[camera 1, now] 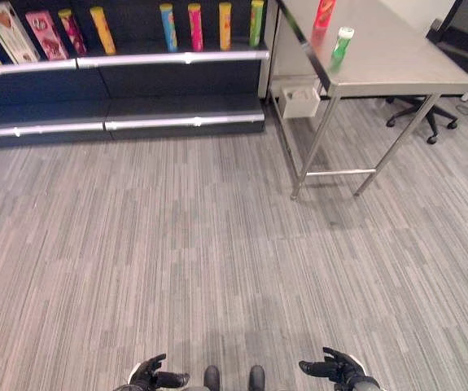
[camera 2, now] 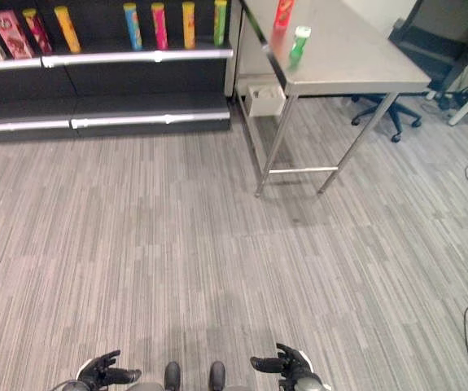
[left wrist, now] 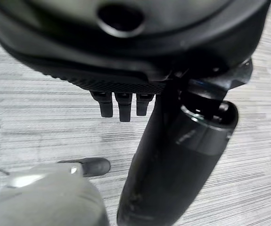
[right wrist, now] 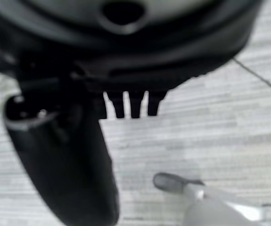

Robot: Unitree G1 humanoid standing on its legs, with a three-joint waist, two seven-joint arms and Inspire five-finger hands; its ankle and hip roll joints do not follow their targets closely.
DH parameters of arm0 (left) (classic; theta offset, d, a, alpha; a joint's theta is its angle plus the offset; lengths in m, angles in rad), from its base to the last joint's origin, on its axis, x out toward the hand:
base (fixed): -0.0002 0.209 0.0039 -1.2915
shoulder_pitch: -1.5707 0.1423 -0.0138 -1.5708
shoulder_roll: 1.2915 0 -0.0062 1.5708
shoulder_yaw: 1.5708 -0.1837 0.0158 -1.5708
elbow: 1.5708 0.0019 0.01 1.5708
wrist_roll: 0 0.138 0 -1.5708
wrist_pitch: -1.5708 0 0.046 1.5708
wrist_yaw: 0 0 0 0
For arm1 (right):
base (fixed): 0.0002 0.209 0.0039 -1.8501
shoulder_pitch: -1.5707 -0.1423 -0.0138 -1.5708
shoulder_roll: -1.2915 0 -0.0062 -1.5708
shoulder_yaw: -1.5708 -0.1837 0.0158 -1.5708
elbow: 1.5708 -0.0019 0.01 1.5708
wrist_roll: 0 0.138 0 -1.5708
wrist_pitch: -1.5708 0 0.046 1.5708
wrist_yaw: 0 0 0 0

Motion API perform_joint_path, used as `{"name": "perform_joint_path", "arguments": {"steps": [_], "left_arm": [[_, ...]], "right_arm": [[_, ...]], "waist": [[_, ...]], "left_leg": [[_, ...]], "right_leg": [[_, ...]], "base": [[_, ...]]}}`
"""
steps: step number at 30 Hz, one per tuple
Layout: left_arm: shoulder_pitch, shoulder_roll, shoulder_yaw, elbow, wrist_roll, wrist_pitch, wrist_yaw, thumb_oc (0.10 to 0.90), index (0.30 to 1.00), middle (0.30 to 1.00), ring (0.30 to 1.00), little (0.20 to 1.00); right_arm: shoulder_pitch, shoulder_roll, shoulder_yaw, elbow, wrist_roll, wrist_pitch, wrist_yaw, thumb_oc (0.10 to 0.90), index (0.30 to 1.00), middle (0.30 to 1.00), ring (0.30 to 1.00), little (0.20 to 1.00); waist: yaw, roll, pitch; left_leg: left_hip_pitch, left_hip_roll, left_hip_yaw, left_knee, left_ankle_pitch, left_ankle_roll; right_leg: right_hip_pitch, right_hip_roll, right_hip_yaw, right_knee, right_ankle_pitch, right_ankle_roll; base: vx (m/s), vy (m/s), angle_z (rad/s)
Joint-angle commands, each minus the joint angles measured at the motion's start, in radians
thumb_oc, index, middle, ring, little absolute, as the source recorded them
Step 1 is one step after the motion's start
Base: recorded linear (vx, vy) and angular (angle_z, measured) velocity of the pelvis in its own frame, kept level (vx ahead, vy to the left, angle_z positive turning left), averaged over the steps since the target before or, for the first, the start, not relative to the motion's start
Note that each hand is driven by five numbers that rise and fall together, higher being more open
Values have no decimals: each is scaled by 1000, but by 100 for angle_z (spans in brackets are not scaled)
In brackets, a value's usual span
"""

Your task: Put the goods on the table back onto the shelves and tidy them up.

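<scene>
A green bottle with a white cap stands near the front edge of the steel table at the upper right. Behind it stands a red can. The dark shelves at the upper left hold several upright tubes and a few boxes. My left hand and right hand hang low over the carpet, far from the table, both open and holding nothing. In the wrist views the straight fingers and fingers point down at the floor.
A small white box stands on the floor under the table's left end. A black office chair stands behind the table's right legs. The lower shelf is bare. Grey striped carpet lies between me and the shelves.
</scene>
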Motion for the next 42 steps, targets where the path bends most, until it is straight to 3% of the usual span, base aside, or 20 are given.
{"name": "perform_joint_path", "arguments": {"steps": [1, 2, 5, 8, 12, 14, 15, 18, 19, 20, 21, 22, 26, 30, 32, 35, 36, 38, 41, 42], "left_arm": [[-45, 8, 10, -18, -60, -43, 19, 800, 900, 900, 900, 900], [-45, 5, 12, -28, -81, -47, 25, 800, 900, 900, 900, 900], [-30, -5, 16, -50, -103, -46, 23, 800, 900, 900, 900, 900], [-3, -5, 20, -54, -98, -53, 25, 800, 900, 900, 900, 900], [30, -3, 45, -30, -75, -42, 13, 800, 900, 900, 900, 900], [32, 2, 52, -22, -67, -40, 13, 800, 900, 900, 900, 900], [33, 13, 61, -13, -56, -39, 9, 800, 900, 900, 900, 900], [24, 33, 63, -21, -48, -36, 7, 800, 900, 900, 900, 900], [18, 39, 57, -21, -43, -35, 8, 800, 900, 900, 900, 900], [5, 42, 49, -20, -40, -35, 7, 800, 900, 900, 900, 900], [-1, 41, 44, -20, -38, -36, 4, 800, 900, 900, 900, 900], [-20, 41, 19, -27, -30, -38, -2, 800, 900, 900, 900, 900], [-38, 24, -10, -15, 16, -35, -17, 800, 900, 900, 900, 900], [-24, 15, -11, -9, 22, -36, -25, 800, 900, 900, 900, 900], [-19, 11, -12, -3, 26, -41, -31, 800, 900, 900, 900, 900], [-21, 0, -10, -15, -2, -48, -24, 800, 900, 900, 900, 900], [-21, 0, -10, -15, -2, -48, -24, 800, 900, 900, 900, 900], [-21, 6, -3, -35, -30, -46, -11, 800, 900, 900, 900, 900], [-19, 5, 1, -40, -46, -43, -9, 800, 900, 900, 900, 900], [-14, 6, 2, -42, -39, -41, -7, 800, 900, 900, 900, 900]], "right_arm": [[34, -76, 8, -45, 19, -32, -25, 800, 900, 900, 900, 900], [33, -79, 5, -42, 29, -31, -29, 800, 900, 900, 900, 900], [47, -83, 0, -49, 29, -28, -25, 800, 900, 900, 900, 900], [46, -99, -12, -46, 23, -36, -30, 800, 900, 900, 900, 900], [64, -84, -28, -63, -1, -33, -15, 800, 900, 900, 900, 900], [72, -77, -32, -70, -6, -31, -12, 800, 900, 900, 900, 900], [79, -68, -31, -84, -15, -31, -4, 800, 900, 900, 900, 900], [67, -65, -27, -105, -19, -29, 0, 800, 900, 900, 900, 900], [61, -65, -28, -109, -15, -33, -4, 800, 900, 900, 900, 900], [53, -63, -24, -113, -7, -35, -6, 800, 900, 900, 900, 900], [53, -62, -22, -107, 0, -37, -5, 800, 900, 900, 900, 900], [55, -60, -28, -83, 38, -38, -1, 800, 900, 900, 900, 900], [87, -56, -54, 0, 52, -27, 1, 800, 900, 900, 900, 900], [116, -55, -72, 44, 47, -23, 1, 800, 900, 900, 900, 900], [134, -57, -89, 64, 59, -22, 7, 800, 900, 900, 900, 900], [141, -62, -114, 91, 82, -20, 7, 800, 900, 900, 900, 900], [141, -61, -114, 91, 82, -20, 7, 800, 900, 900, 900, 900], [124, -69, -105, 99, 83, -10, 1, 800, 900, 900, 900, 900], [118, -74, -110, 96, 95, -6, -5, 800, 900, 900, 900, 900], [115, -76, -108, 90, 98, -7, -7, 800, 900, 900, 900, 900]], "waist": [[12, -34, 26], [13, -42, 39], [28, -44, 27], [70, -20, 8], [81, 1, -33], [79, -7, -42], [80, -28, -57], [69, -29, -46], [57, -20, -33], [29, 17, -8], [10, 25, 2], [-50, 40, 21], [-118, 12, 19], [-120, -10, -7], [-123, -7, -28], [-128, 0, -32], [-130, -2, -36], [-99, -30, -15], [-69, -36, -4], [-49, -30, 1]], "left_leg": [[-146, 39, 27, 326, -47, -50], [-209, 56, 44, 405, -22, -41], [-233, 61, 71, 235, -35, -29], [-342, 73, 87, -135, 99, -78], [-302, 83, 117, -135, 205, -80], [-291, 76, 123, -114, 205, -72], [-256, 51, 134, -88, 165, -43], [-172, 9, 145, -85, 104, 13], [-134, 1, 144, -94, 88, 27], [-66, 11, 119, -119, 68, 41], [-32, 5, 103, -134, 59, 40], [47, -16, 45, -157, 25, 34], [180, -77, -29, -164, -79, 34], [251, -84, -21, -158, -143, 34], [272, -66, -15, -122, -177, 20], [128, -9, 73, 308, -84, -69], [123, -12, 72, 307, -81, -69], [-31, 32, 145, 590, -22, -69], [-111, 85, 197, 552, -61, -40], [-103, 66, 175, 351, -84, -20]], "right_leg": [[20, -61, -5, 76, -97, 110], [29, -61, -11, 76, -107, 100], [73, -61, -17, 47, -131, 111], [192, -61, 11, 11, -211, 133], [241, -97, 50, 42, -229, 160], [232, -125, 53, 74, -219, 175], [198, -183, 71, 178, -121, 208], [71, -243, 112, 439, 131, 197], [27, -247, 113, 510, 168, 179], [-94, -189, 132, 623, 98, 145], [-130, -149, 122, 605, 30, 138], [-202, -28, 121, 458, -72, 143], [-284, 46, 88, 97, 38, 202], [-251, 17, -69, 30, 78, 195], [-219, 17, -72, 25, 82, 184], [-107, -6, -77, 14, 63, 154], [-111, -9, -78, 14, 64, 154], [-40, -23, -53, 3, 22, 125], [10, -34, -26, 3, 1, 125], [27, -37, 6, 3, -7, 137]], "base": [[62, -116, 36], [178, -76, 31], [416, 42, 20], [599, 169, 12], [638, 294, -29], [395, 236, -98], [423, 263, -98], [407, 327, -41], [409, 377, 9], [431, 321, 15], [710, 261, 44], [664, 100, 46], [525, 26, 88], [393, -65, 44], [387, -107, -27], [339, -109, 16], [195, -107, 3], [210, -77, -31], [174, 59, -84], [235, 144, -110]]}}
